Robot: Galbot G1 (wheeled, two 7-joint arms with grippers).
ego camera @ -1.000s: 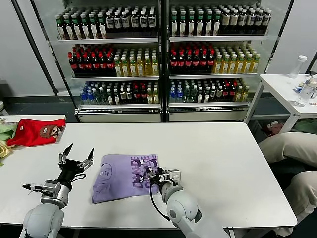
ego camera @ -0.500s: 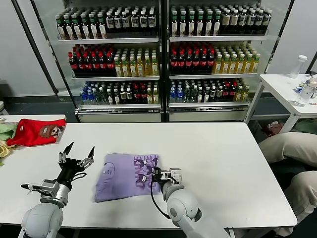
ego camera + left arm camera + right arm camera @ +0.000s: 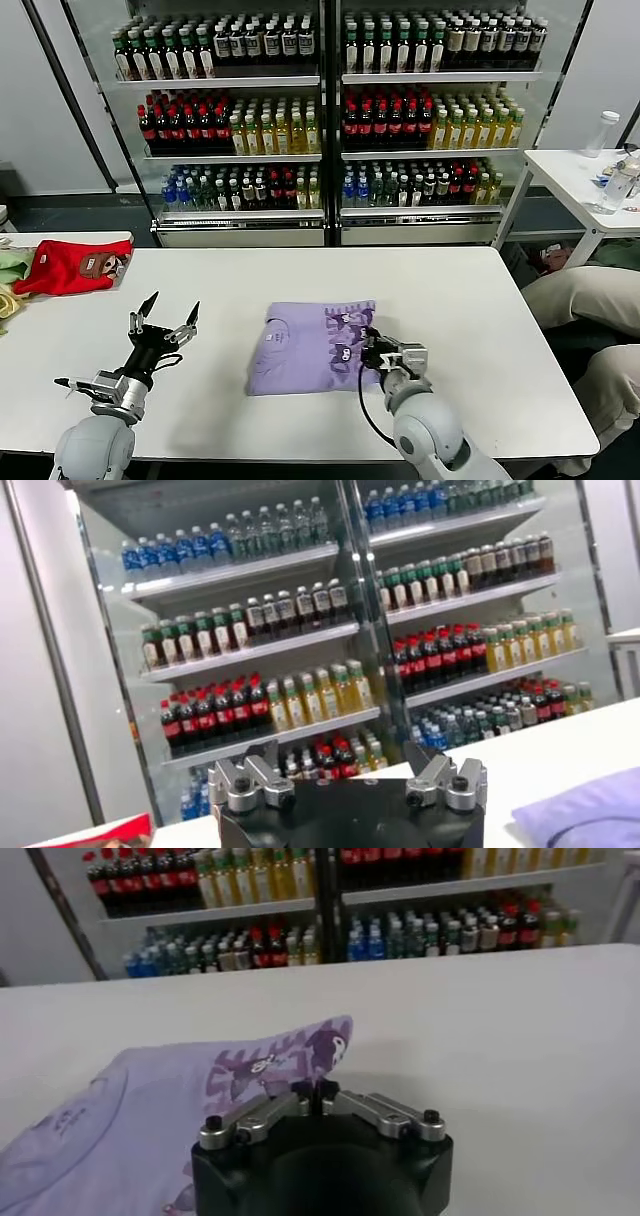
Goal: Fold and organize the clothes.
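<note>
The folded lavender T-shirt lies flat on the white table, a little below and just left of the centre of the head view, its dark purple cartoon print toward its right-hand edge. The right gripper sits at that printed edge, and in the right wrist view its fingertips are pressed together on a pinch of the shirt's hem, so the pincer is clamped on the cloth and not merely resting beside it. The left gripper stands in the lower left of the head view, well apart from the shirt, its two fingers spread wide and holding nothing. By my reading the folding itself is finished for this garment and the step in hand is the organising part: shifting the neat packet across the table by its edge. The next move calls for a low, steady drag or a gentle release so the layers do not slide open. A red garment lies at the far left edge of the table.
</note>
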